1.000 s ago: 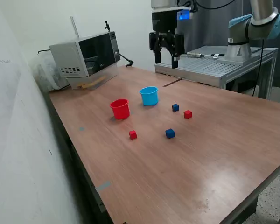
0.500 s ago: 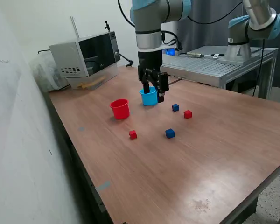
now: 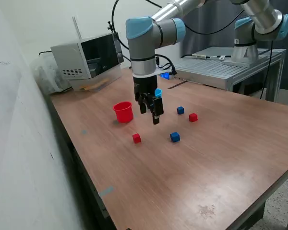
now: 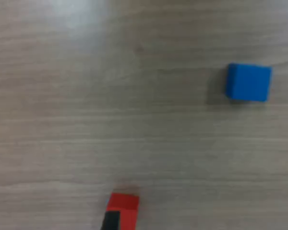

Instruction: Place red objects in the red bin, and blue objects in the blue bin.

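Sorting not begun: all four cubes lie loose on the bench (image 3: 221, 158).
Tool (image 3: 150, 114) hovers fully open, empty, above the near red cube (image 3: 137, 138).

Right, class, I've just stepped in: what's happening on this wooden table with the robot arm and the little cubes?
A robot arm's gripper hangs empty above the wooden table, between the small red plastic cup and the cubes. Its jaws look open. Nothing is sorted yet: two tiny red cubes and two tiny dark blue cubes all lie loose on the table. The light-blue plastic cup is mostly hidden behind the arm.
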Robot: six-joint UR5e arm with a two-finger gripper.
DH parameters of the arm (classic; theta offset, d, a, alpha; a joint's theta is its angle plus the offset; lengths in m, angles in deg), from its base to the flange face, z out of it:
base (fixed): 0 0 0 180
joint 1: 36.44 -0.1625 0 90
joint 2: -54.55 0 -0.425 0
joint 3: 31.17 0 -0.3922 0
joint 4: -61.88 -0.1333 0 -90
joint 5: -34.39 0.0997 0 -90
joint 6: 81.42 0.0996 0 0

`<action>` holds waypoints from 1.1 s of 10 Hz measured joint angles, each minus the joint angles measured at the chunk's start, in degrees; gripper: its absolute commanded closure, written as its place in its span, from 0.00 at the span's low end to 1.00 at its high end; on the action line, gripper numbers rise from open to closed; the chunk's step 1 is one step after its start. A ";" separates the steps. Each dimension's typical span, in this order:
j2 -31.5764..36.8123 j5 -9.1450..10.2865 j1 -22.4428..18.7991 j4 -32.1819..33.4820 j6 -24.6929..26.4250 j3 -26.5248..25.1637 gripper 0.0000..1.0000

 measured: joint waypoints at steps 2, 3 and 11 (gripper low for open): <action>-2.86 -0.02 0.84 0.23 -1.64 2.14 0.00; -4.03 -0.02 1.31 0.43 -2.26 2.97 0.00; -7.83 0.07 3.87 2.21 -4.03 6.19 0.00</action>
